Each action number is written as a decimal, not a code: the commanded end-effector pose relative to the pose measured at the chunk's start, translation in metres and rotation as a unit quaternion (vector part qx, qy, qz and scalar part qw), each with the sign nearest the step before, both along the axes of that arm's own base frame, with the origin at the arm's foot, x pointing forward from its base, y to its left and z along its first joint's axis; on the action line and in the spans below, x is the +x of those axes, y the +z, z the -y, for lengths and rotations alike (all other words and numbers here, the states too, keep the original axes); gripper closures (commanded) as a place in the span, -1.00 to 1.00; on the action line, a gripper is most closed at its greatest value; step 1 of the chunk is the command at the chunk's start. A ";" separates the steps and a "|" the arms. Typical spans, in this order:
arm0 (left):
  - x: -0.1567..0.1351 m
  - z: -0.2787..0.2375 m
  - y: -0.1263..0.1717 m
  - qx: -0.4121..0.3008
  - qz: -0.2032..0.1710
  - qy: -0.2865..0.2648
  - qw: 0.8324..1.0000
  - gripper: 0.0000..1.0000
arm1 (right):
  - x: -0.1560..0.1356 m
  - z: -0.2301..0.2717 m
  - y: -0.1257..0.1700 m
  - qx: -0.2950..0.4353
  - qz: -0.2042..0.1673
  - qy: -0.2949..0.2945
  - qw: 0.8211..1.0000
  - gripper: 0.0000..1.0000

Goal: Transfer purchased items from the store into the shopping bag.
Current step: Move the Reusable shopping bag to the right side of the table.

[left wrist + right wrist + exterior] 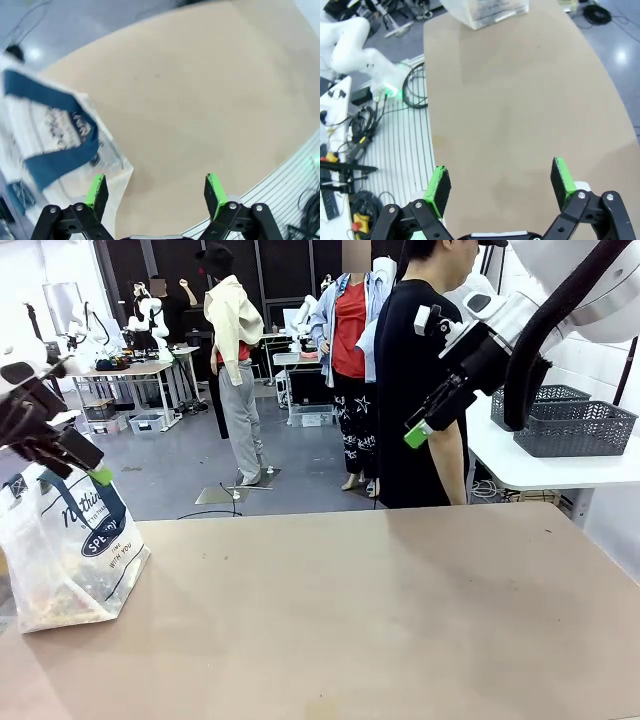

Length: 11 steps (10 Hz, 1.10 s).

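Surface: The tan surface (380, 610) is lying flat under both tools, smooth and mostly bare.
Bag: The shopping bag (65, 550) is standing on the surface just below the left tool (98, 476), at the near left edge. It is see-through, with dark blue straps.
Bag from the left wrist: The bag (55, 140) is sitting off to the left of the left tool (156, 192), a bit blurry, close to the left green pad.
Bag from the right wrist: The bag (485, 11) is showing far ahead of the right tool (501, 182), at the far end of the surface.
Items: Small yellowish things (55, 605) are lying in the bottom of the bag, too dim to tell apart.
Writing: A round dark blue mark on the bag is showing white letters, "SPE", and below it is "WITH YOU" in dark letters. The rest is too small to read.
Left tool: Its fingers are spread wide and holding nothing.
Right tool: The right tool (418, 432) is hanging high over the far side, fingers spread wide, holding nothing.
Room: A person (425, 380) in black is standing just behind the right tool. Dark grey baskets (570, 422) are sitting on a white table to its right. The floor is grey.
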State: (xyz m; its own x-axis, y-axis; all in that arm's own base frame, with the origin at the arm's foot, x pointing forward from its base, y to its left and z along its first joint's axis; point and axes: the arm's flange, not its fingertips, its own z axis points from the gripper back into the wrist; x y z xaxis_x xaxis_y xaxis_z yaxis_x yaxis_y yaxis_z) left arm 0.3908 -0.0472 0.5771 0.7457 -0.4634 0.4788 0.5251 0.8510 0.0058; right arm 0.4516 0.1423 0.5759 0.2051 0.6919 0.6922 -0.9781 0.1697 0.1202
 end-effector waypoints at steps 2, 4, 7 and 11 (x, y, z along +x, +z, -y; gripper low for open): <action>0.019 0.006 0.009 -0.013 -0.025 -0.154 0.988 -1.00 | -0.004 0.016 -0.017 0.005 0.028 0.025 0.999 -1.00; 0.027 0.010 0.007 -0.039 -0.032 -0.191 0.980 -1.00 | -0.002 0.026 -0.022 0.002 0.028 0.028 0.999 -1.00; 0.037 0.017 -0.001 -0.093 -0.011 -0.212 0.973 -1.00 | -0.002 0.034 -0.025 -0.023 0.036 0.022 0.999 -1.00; 0.038 0.023 -0.007 -0.117 0.026 -0.233 0.965 -1.00 | -0.001 0.039 -0.024 -0.032 0.047 0.012 0.998 -1.00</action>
